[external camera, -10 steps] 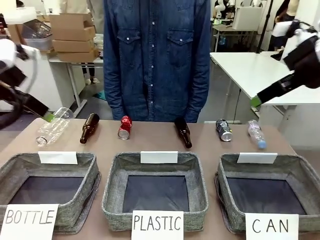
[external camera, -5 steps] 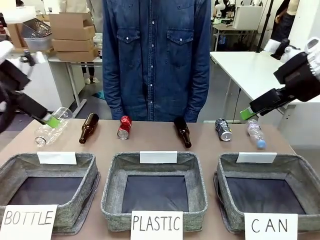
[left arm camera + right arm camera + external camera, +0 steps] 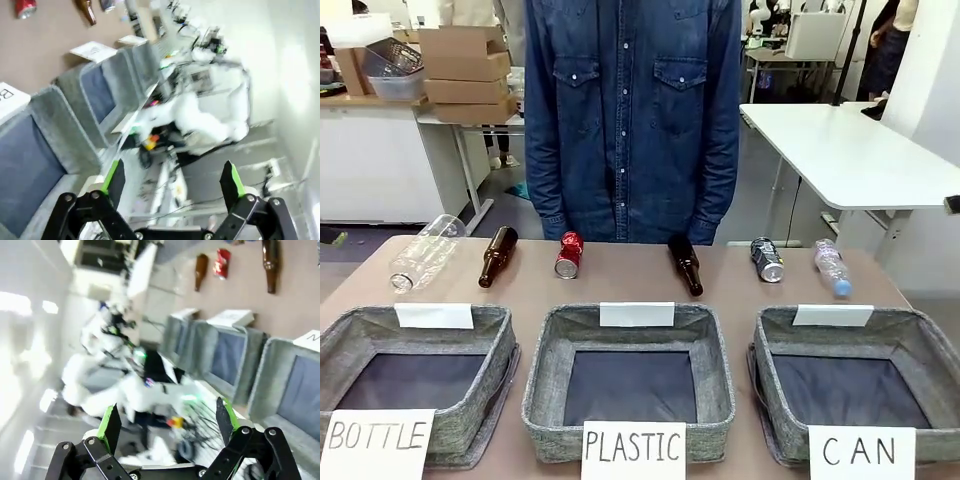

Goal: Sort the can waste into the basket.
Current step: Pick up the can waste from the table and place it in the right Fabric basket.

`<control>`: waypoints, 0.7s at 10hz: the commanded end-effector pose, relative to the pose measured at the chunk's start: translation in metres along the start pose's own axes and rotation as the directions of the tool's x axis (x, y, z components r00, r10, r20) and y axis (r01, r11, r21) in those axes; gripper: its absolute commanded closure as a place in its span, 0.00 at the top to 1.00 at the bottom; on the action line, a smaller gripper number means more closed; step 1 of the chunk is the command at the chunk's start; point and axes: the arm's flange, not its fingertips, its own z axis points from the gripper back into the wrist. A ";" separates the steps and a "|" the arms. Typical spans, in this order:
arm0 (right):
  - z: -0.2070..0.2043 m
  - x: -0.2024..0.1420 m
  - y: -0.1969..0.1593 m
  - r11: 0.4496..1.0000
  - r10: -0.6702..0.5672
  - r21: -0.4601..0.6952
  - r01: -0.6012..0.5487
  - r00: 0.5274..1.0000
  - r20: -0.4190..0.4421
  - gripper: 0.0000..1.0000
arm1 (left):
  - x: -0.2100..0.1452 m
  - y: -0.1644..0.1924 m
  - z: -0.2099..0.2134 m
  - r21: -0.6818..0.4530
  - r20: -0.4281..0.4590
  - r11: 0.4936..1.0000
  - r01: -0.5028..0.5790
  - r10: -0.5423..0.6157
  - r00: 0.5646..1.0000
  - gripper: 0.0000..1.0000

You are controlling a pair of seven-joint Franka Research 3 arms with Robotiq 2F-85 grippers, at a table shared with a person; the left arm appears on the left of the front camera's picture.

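The red can (image 3: 568, 254), crushed in the middle, lies on the table's far strip left of centre. The dark can (image 3: 767, 259) with a silver top lies farther right. Both are apart from the grey basket (image 3: 910, 322) signed "CAN" at the near right, which holds nothing. My left gripper (image 3: 172, 176) is open with nothing between its fingers, well away from the table, and the red can (image 3: 24, 7) sits far off in its view. My right gripper (image 3: 168, 419) is open too and holds nothing, with the red can (image 3: 221, 262) and the basket (image 3: 262, 380) at a distance.
Baskets signed "BOTTLE" (image 3: 350, 335) and "PLASTIC" (image 3: 545, 345) stand left of the CAN one. Two brown bottles (image 3: 497, 256) (image 3: 686, 265) and two clear plastic bottles (image 3: 422, 255) (image 3: 831, 267) lie in the same row as the cans. A person (image 3: 632, 110) stands at the far edge.
Both arms have pulled back out of the front view, the left one off to the left and the right one off to the right. Nothing on the table has moved.
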 end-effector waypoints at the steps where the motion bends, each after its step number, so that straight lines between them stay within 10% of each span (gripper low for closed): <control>1: -0.014 0.001 -0.002 0.994 -0.104 0.030 0.101 0.987 0.125 1.00 | 0.018 -0.011 0.011 -0.053 0.213 0.996 -0.077 0.087 0.973 1.00; 2: -0.029 0.004 -0.003 0.993 -0.071 -0.088 0.082 0.989 0.126 1.00 | 0.019 -0.018 0.014 0.078 0.239 0.996 -0.040 0.020 0.971 1.00; 3: 0.008 0.002 -0.005 0.997 -0.069 0.036 0.067 0.995 0.069 1.00 | 0.007 0.009 0.013 -0.051 0.102 0.997 -0.061 0.066 0.993 1.00; 7: 0.008 0.002 -0.005 0.997 -0.069 0.036 0.067 0.995 0.069 1.00 | 0.007 0.009 0.013 -0.051 0.102 0.997 -0.061 0.066 0.993 1.00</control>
